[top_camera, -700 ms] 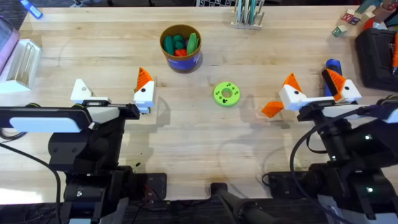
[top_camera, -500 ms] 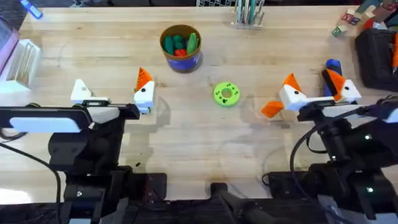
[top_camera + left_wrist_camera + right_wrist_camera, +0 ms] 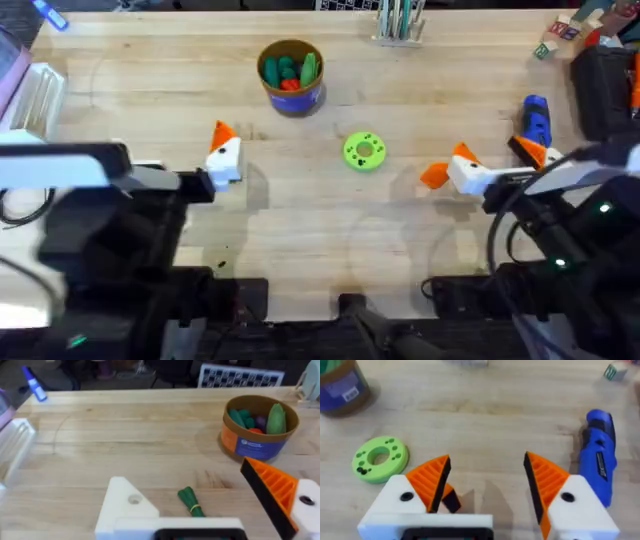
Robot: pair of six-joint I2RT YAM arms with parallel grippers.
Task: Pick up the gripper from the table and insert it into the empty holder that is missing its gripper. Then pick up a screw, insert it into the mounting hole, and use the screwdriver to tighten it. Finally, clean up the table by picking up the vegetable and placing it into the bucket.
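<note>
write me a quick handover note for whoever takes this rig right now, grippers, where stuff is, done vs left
Left gripper: open, empty; one mount is the bare white holder, its mounting hole empty.
Right gripper: open, empty, over the loose orange gripper.
Screwdriver lies on the table beside the right arm.
Vegetable lies on the table between the left fingers; bucket sits at mid-back, already holding toys.
Done: nothing.
Left: insert gripper, screw and tighten, bin the vegetable.

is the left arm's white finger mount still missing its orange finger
Yes, empty. In the left wrist view, one white mount is bare with its hole open, while its twin carries an orange finger.
</note>
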